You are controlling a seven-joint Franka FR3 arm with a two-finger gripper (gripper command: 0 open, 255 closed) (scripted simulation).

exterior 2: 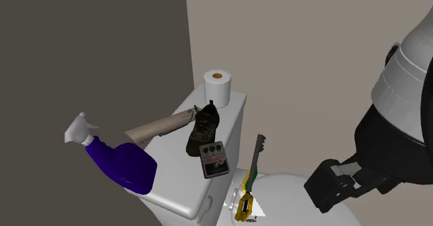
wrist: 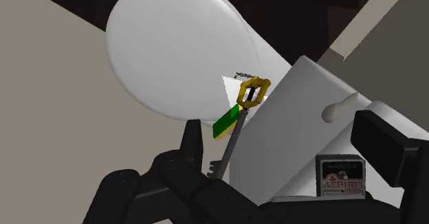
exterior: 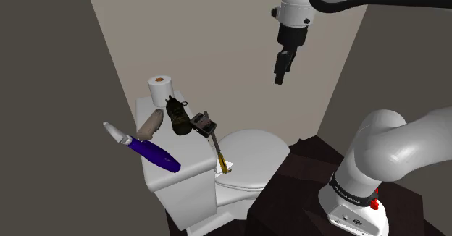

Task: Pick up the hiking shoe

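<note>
I am hovering my hand (exterior: 279, 74) high and spread wide, ready for straddling the hiking shoe (exterior: 177, 116), which is lying on the toilet tank lid (exterior: 190, 155) at 8 o'clock from it in the shoulder view, beside the toilet roll (exterior: 160, 90).

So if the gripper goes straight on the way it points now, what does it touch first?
Most likely the gold-handled key or the toilet lid beside it; depth is unclear. The open gripper is not aimed at the shoe.
</note>
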